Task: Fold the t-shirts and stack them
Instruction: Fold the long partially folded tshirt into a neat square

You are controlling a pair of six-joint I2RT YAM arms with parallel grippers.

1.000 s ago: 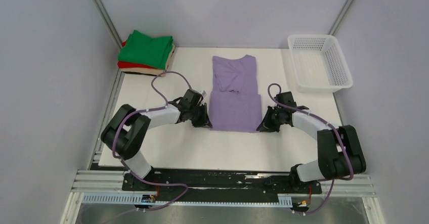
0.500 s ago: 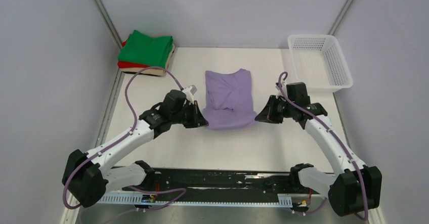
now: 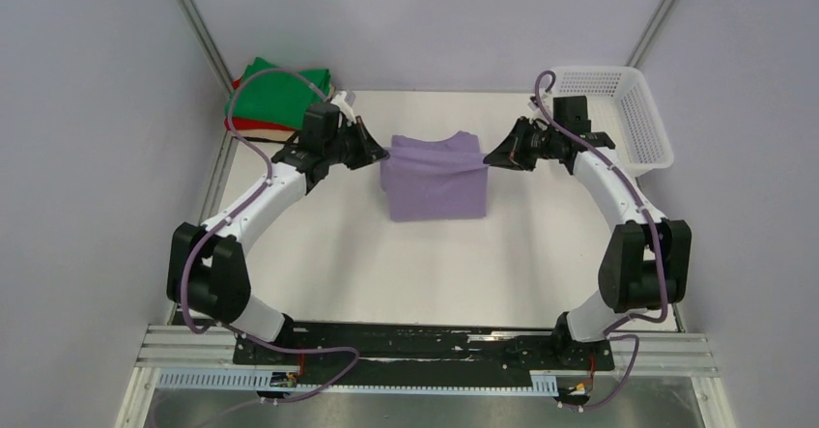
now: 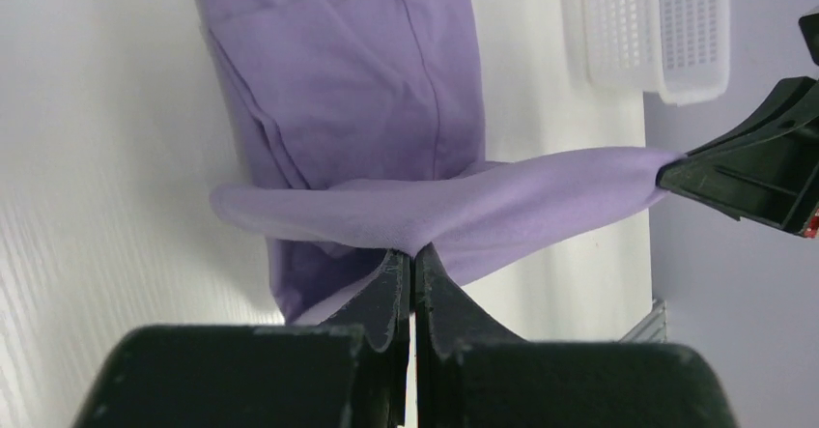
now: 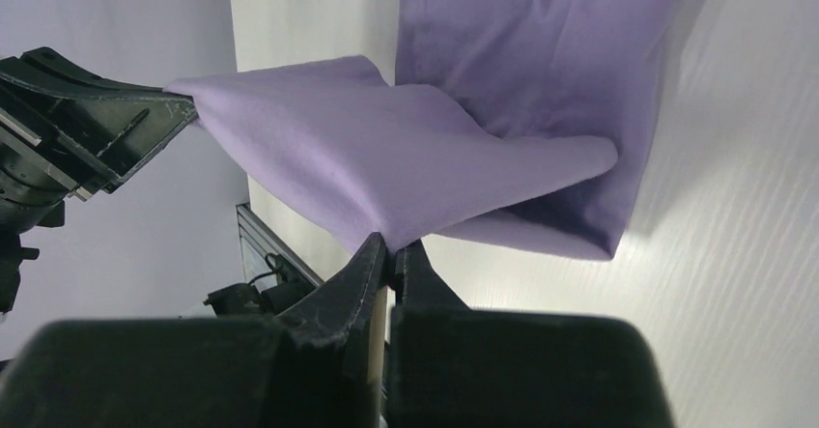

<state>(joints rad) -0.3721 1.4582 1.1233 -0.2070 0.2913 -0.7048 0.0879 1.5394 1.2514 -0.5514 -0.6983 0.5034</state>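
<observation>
The lavender-purple t-shirt (image 3: pixel 435 179) lies in the middle of the table, its near part folded up and over toward the far end. My left gripper (image 3: pixel 379 155) is shut on the left corner of the lifted edge (image 4: pixel 386 220). My right gripper (image 3: pixel 488 157) is shut on the right corner (image 5: pixel 386 172). The edge is stretched between both grippers, above the shirt's far part. A folded stack with a green t-shirt (image 3: pixel 272 80) on top and a red one (image 3: pixel 253 125) beneath sits at the far left, partly hidden by the left arm. A beige one is visible at the bottom.
A white mesh basket (image 3: pixel 628 119) stands at the far right of the white table (image 3: pixel 386 264), close behind the right arm. Grey walls close in both sides. A metal rail runs along the near edge.
Both grippers have carried the shirt's near edge away from the arms' bases toward the far end, folding the shirt over itself. The arms have stretched out.
</observation>
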